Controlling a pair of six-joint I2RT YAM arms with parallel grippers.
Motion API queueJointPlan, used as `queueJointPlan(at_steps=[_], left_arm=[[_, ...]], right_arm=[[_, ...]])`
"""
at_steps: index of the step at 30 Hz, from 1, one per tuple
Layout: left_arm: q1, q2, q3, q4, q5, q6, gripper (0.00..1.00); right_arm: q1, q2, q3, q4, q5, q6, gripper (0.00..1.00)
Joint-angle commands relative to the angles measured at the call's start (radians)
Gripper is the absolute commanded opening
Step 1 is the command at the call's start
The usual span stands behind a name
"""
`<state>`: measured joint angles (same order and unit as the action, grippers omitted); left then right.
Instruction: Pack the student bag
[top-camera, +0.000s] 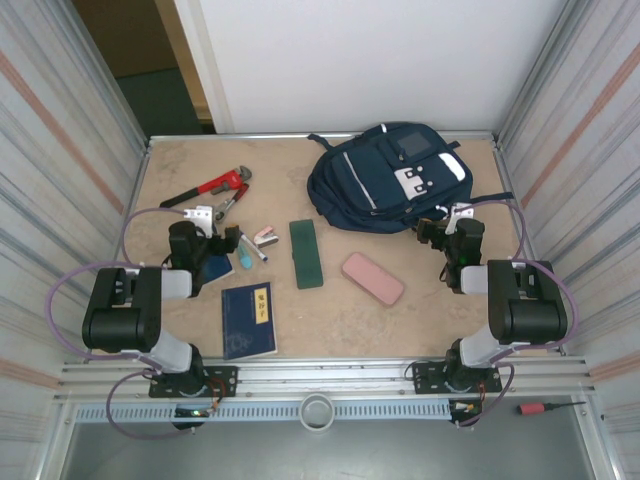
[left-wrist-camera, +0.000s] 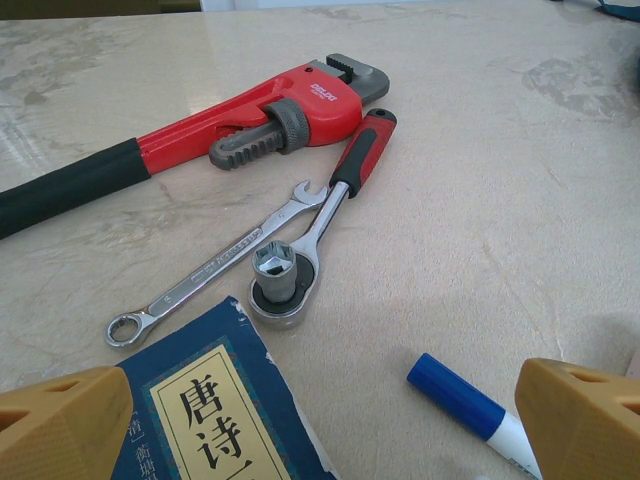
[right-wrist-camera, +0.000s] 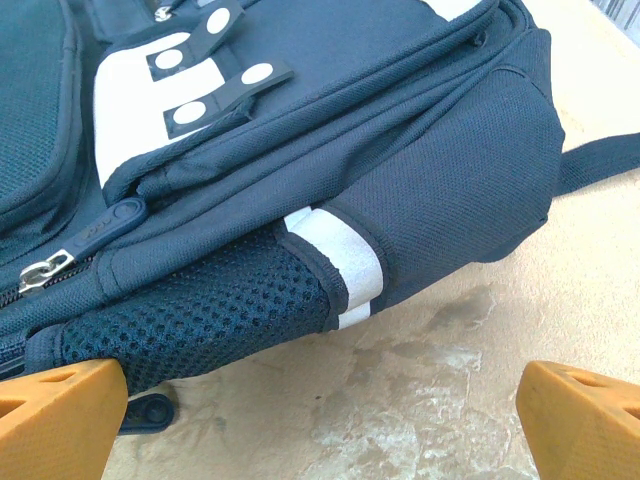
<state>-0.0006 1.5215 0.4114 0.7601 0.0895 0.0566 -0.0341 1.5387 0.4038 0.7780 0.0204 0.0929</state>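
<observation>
Two hands sit low over the worktop (top-camera: 320, 325), each spread wide with nothing between its fingers (right-wrist-camera: 60, 420). The student bag (top-camera: 388, 180) lies flat in the upper right of the overhead view, near the far edge of the worktop. The right hand (top-camera: 440, 230) is just below the bag's lower right corner in that frame, though from above I cannot tell whether it touches the fabric. Through the right wrist camera the bag (right-wrist-camera: 300, 150) covers the upper and left parts of the frame. Its mesh side pocket and white stripe lie just ahead of the open right hand (right-wrist-camera: 320, 420), not between the fingers. The left hand (top-camera: 212, 232) sits at middle left of the overhead view, well apart from the bag. Its wrist camera looks past the open left hand (left-wrist-camera: 320, 430) at a red pipe wrench (left-wrist-camera: 250, 110), a spanner (left-wrist-camera: 215, 265), a ratchet (left-wrist-camera: 320, 230), a blue book (left-wrist-camera: 220, 410) and a blue-capped marker (left-wrist-camera: 470, 405).
</observation>
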Motion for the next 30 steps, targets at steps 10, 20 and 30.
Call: queueJointPlan(at_steps=[10, 20, 30], left_arm=[[0.011, -0.292, 0.01, -0.224, -0.302, -0.157, 0.99], [0.004, -0.419, 0.168, -0.583, 0.068, -0.463, 0.99], [-0.49, 0.047, 0.673, -0.88, -0.019, -0.413, 0.98]], right_arm=[[0.056, -0.168, 0.13, -0.346, 0.187, 0.044, 0.99], [0.154, -0.4, 0.225, -0.657, 0.127, 0.271, 0.99], [-0.019, -0.145, 0.439, -0.875, -0.146, 0.488, 0.99]])
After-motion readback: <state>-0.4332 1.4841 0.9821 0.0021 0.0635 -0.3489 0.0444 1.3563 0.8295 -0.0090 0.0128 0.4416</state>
